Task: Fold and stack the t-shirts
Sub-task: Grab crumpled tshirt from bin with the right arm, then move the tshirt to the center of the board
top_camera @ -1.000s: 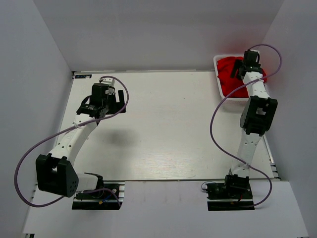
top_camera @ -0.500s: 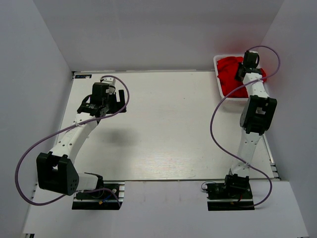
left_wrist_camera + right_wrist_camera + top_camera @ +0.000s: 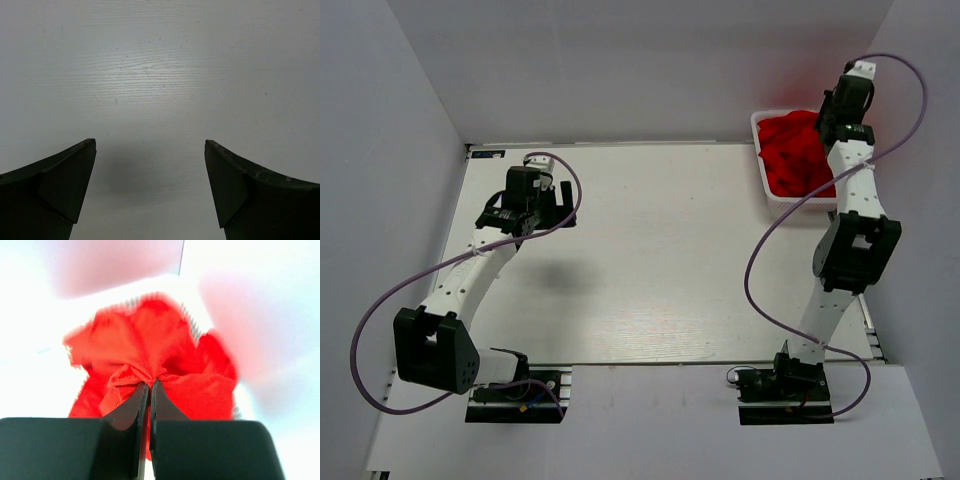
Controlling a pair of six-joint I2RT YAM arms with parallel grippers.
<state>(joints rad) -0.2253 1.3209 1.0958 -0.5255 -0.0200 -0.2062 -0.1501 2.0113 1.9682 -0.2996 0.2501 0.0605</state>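
Note:
Bright red t-shirts (image 3: 798, 155) lie crumpled in a white basket (image 3: 761, 170) at the table's far right corner. My right gripper (image 3: 832, 122) is raised above that heap. In the right wrist view its jaws are shut on a pinched fold of a red t-shirt (image 3: 150, 350), and the cloth hangs bunched from the right gripper (image 3: 149, 383). My left gripper (image 3: 558, 203) hovers over the bare table at the far left. Seen from the left wrist, the left gripper (image 3: 150, 142) is wide open with nothing between its fingers (image 3: 65, 175).
The white wooden table (image 3: 650, 250) lies between grey walls on three sides. The basket sits against the right wall. Purple cables loop beside both arms.
The right gripper has shut on the red cloth in the basket and risen, pulling a fold up with it. The left arm has not moved.

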